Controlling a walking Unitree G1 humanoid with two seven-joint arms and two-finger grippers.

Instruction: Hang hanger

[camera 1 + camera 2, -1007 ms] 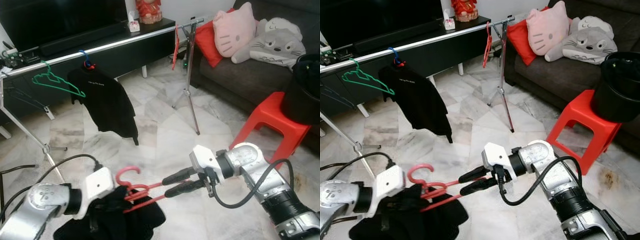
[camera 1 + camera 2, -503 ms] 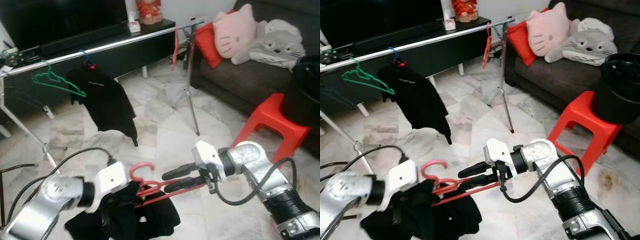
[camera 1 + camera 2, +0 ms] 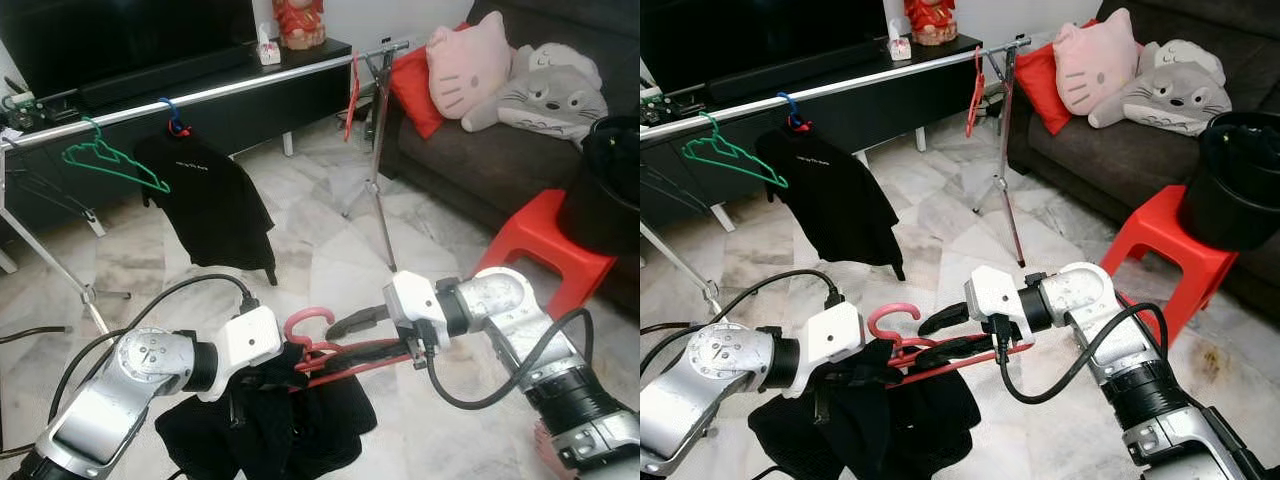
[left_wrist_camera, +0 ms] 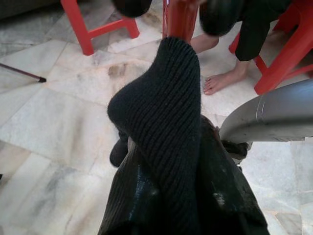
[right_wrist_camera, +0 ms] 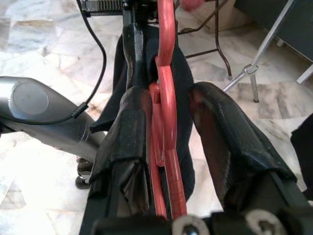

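The right gripper [image 5: 166,147] is reaching along the red hanger [image 3: 940,358], its jaws spread with the red bar running between them, not squeezed. The left gripper [image 3: 855,375] is pinching the hanger's other end through the black garment [image 3: 880,420] draped on it. The hanger is floating low above the marble floor [image 3: 940,240], its pink hook [image 3: 308,322] pointing up. It is not hanging yet. The silver rail [image 3: 200,97], with a green hanger [image 3: 110,160] and black shirt [image 3: 210,205], is well apart, so lifting and hooking are left.

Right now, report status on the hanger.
Left tool shut on black garment. Right tool open, fingers astride red hanger. Rail ahead across the floor; black shirt and green hanger already on it.
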